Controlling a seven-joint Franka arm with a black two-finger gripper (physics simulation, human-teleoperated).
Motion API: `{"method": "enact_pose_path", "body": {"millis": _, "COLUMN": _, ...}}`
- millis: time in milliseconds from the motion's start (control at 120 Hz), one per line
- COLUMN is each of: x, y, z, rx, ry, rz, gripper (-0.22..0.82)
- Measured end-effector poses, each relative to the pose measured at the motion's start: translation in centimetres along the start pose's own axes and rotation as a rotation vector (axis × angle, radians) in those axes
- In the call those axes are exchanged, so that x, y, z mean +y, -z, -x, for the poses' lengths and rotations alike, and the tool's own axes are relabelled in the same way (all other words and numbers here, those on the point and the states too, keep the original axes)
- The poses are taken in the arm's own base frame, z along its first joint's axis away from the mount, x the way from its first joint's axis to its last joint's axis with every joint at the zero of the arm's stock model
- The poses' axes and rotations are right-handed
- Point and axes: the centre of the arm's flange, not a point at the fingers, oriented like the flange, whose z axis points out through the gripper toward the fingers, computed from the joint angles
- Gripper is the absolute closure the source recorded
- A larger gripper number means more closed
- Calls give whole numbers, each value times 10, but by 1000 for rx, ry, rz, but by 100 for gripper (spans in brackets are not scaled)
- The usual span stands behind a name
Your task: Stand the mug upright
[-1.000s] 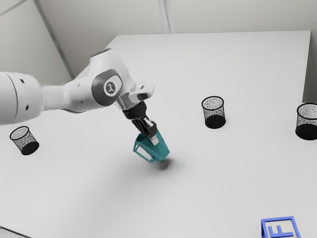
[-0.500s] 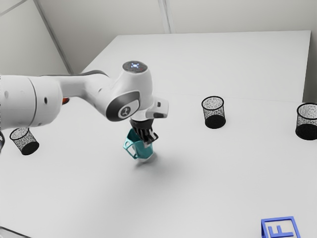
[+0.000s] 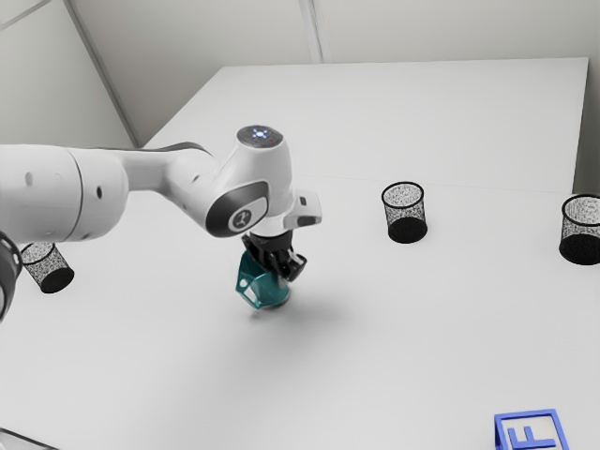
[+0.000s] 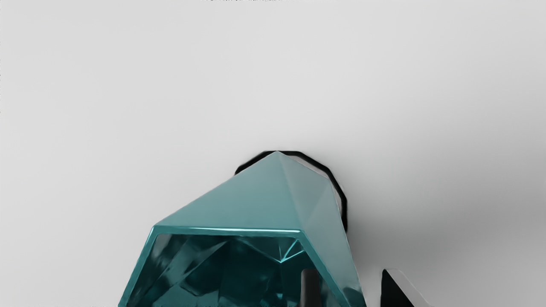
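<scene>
In the exterior view my gripper [image 3: 282, 274] is at the teal mug [image 3: 268, 293], pointing down at its upper part. The mug is close to upright, leaning somewhat toward the exterior view's left; whether its base rests flat I cannot tell. Its handle faces the exterior view's left. In the wrist view the gripper [image 4: 347, 277] is open across one wall of the mug [image 4: 239, 204]: one fingertip [image 4: 310, 285] is inside the mouth, the other outside with a gap to the wall. A dark-edged round base shows beyond the faceted side.
Black mesh cups stand on the white table [image 3: 375, 347]: one [image 3: 404, 214] beyond the mug toward the exterior view's right, one [image 3: 581, 232] at the far right, one [image 3: 51, 272] at the left beside the arm. A blue block [image 3: 530, 436] lies at the near right.
The mug, earlier gripped and steeply tilted, has swung closer to upright and shifted toward the exterior view's left with my hand. The fingers have since spread apart.
</scene>
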Motion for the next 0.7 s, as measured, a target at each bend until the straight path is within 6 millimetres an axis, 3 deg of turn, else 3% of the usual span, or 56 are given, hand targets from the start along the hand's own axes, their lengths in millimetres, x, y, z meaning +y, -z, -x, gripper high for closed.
{"method": "enact_pose_path", "body": {"millis": 133, "x": -4, "y": 23, "z": 1, "rx": 38, "ry": 45, "rz": 13, "gripper": 29}}
{"method": "enact_pose_path", "body": {"millis": 225, "x": -13, "y": 62, "z": 6, "rx": 87, "ry": 91, "rz": 40, "gripper": 19}}
{"method": "enact_pose_path", "body": {"millis": 267, "x": -17, "y": 85, "z": -2, "rx": 110, "ry": 117, "rz": 61, "gripper": 15}}
{"method": "enact_pose_path", "body": {"millis": 350, "x": -29, "y": 125, "z": -27, "rx": 125, "ry": 160, "rz": 139, "gripper": 10}}
{"method": "enact_pose_path", "body": {"millis": 400, "x": -44, "y": 143, "z": -31, "rx": 131, "ry": 174, "rz": 174, "gripper": 8}}
{"method": "enact_pose_path", "body": {"millis": 500, "x": -87, "y": 200, "z": -28, "rx": 173, "ry": 187, "rz": 206, "gripper": 5}}
{"method": "enact_pose_path", "body": {"millis": 617, "x": -110, "y": 221, "z": -29, "rx": 140, "ry": 156, "rz": 213, "gripper": 3}}
{"method": "enact_pose_path", "body": {"millis": 700, "x": -106, "y": 246, "z": -39, "rx": 147, "ry": 99, "rz": 213, "gripper": 2}}
